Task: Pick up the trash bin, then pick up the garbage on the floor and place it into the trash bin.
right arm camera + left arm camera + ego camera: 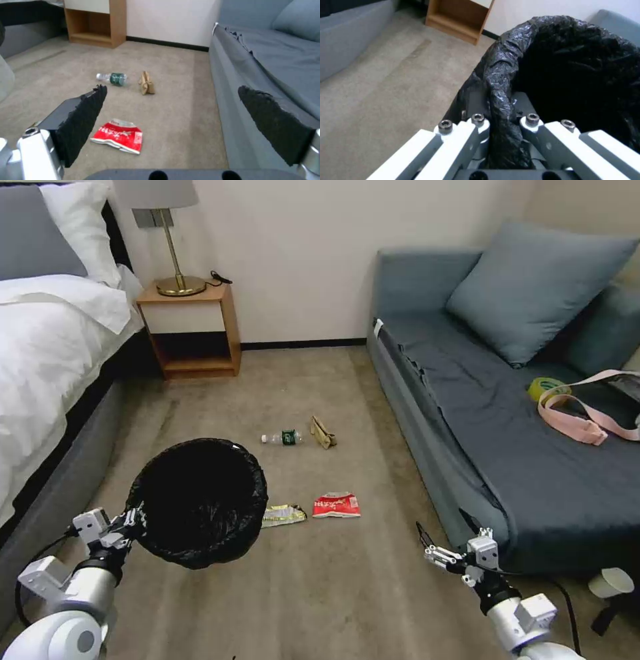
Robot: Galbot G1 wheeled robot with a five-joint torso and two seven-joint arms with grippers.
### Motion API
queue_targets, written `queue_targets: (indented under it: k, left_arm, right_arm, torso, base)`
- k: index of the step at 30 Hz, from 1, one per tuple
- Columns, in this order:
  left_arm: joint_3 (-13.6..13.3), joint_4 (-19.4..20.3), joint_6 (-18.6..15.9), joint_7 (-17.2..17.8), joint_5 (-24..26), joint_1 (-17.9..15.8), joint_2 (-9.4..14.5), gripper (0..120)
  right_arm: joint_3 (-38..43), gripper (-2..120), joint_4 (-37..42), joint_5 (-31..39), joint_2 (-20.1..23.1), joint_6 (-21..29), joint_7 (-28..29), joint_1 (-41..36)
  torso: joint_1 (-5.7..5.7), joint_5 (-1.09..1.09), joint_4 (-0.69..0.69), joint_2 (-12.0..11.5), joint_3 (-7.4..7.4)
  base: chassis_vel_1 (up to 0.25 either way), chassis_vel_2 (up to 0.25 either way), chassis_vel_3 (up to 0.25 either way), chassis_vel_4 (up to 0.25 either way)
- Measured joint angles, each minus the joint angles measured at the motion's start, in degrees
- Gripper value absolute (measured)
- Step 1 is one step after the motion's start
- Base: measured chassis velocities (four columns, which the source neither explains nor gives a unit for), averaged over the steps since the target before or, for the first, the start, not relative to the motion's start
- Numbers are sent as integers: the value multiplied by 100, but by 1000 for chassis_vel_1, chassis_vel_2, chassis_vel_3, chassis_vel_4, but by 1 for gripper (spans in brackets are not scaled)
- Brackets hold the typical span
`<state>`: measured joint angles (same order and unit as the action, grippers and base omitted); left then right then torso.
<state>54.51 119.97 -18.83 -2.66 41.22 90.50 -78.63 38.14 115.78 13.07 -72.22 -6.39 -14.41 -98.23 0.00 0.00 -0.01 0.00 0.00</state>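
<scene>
With the left gripper [501, 130] pinching only the trash bin [200, 500] rim liner, the bag may slip; the right gripper [173, 120], jaws spread, hangs near the red-and-white snack wrapper [117, 135].

White characters on red snack wrapper [117, 135], unreadable; green bottle label [117, 79] illegible

Crinkly glossy black plastic lines the bin [197, 501]; floor [333, 587] is matt carpet; right fingers [83, 120] carry rough black pads.
</scene>
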Motion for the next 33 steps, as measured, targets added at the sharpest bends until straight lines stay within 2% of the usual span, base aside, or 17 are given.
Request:
queue_targets:
  k: [33]
  left_arm:
    - [8,-75,14,-8,-33,-42,20,5]
  right_arm:
    - [-166,100,-45,29,154,158,20,147]
  torso:
    - [0,0,1,0,0]
  base:
    - [-89,88,91,-85]
